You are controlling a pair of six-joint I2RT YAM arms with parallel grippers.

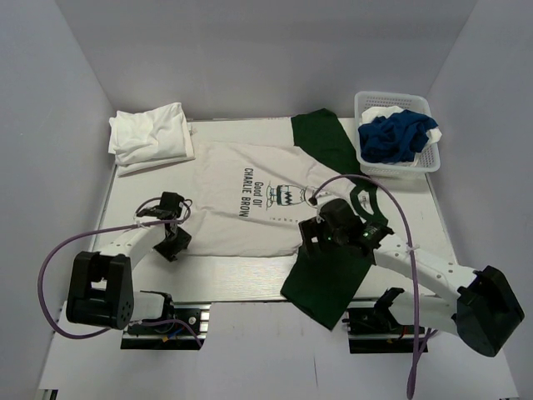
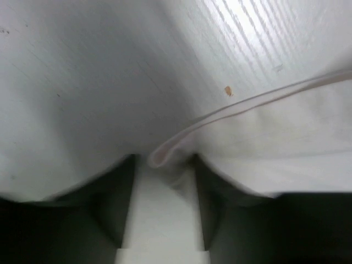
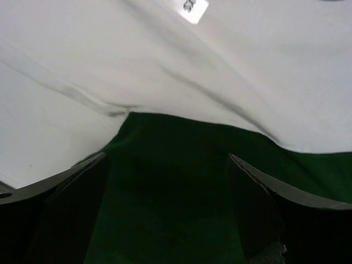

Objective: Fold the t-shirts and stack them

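A white t-shirt [image 1: 241, 196] with a black cartoon figure and lettering lies spread flat on the table, neck to the right. Dark green cloth [image 1: 326, 279] joins it at the right, near and far [image 1: 321, 137]. My left gripper [image 1: 173, 232] is low at the shirt's near left hem. In the left wrist view it [image 2: 164, 160] is open, with the folded hem edge [image 2: 220, 113] at its tips. My right gripper [image 1: 321, 231] is open over the near green cloth [image 3: 176, 181], just short of the white body [image 3: 220, 66]. A royal blue t-shirt [image 1: 396, 137] lies in the basket.
A pile of folded white t-shirts [image 1: 151, 137] sits at the back left. A white mesh basket [image 1: 365, 104] at the back right also holds white cloth [image 1: 387, 112]. Grey walls close in the sides. The near green cloth hangs over the table's front edge [image 1: 241, 292].
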